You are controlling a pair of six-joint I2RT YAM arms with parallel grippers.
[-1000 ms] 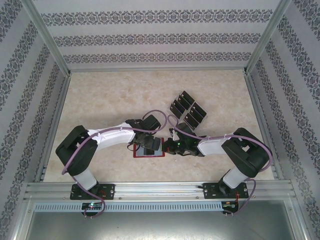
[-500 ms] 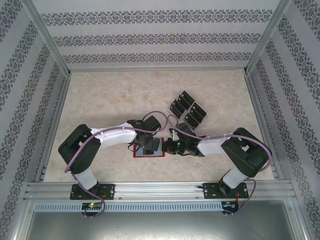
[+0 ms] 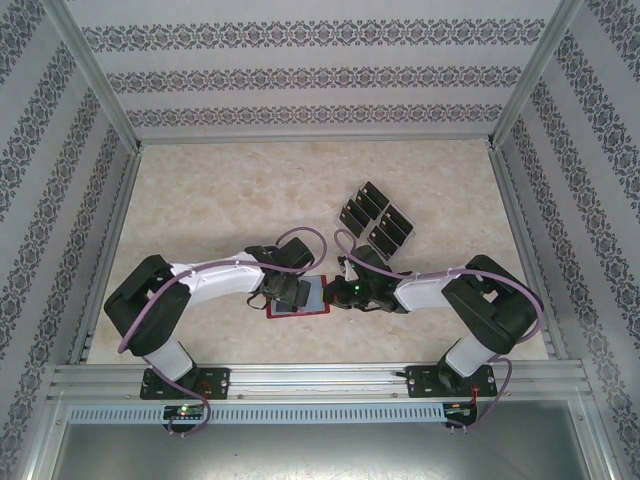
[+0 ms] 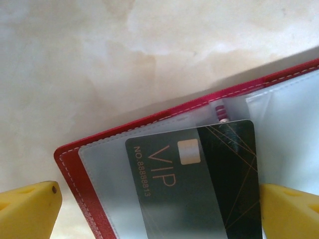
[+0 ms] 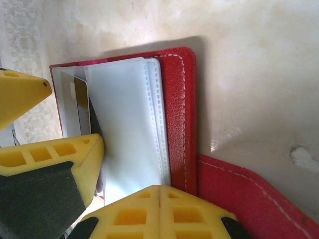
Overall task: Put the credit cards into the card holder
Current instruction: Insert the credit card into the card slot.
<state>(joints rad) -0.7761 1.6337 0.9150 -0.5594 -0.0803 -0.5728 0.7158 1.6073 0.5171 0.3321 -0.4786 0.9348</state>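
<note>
The card holder (image 3: 300, 311) lies open near the front of the table, red with pale translucent pockets (image 5: 127, 124). A black credit card (image 4: 199, 189) marked VIP sits partly under a pocket, its right part uncovered. My left gripper (image 3: 288, 291) (image 4: 159, 191) hovers open over it, its right yellow finger against the card's right edge, the left one standing clear. My right gripper (image 3: 341, 293) (image 5: 159, 188) is shut, tips resting on the holder's right cover (image 5: 177, 99) and pocket edge. Several more credit cards (image 3: 378, 220) lie in a cluster behind.
Both arms meet over the holder, and the left gripper's fingers (image 5: 50, 154) stand close beside my right gripper. Patterned walls and metal rails (image 3: 300, 375) enclose the marbled table (image 3: 220, 200).
My left gripper has shifted slightly left and nearer over the holder, its elbow swinging left. The right arm has stayed still.
</note>
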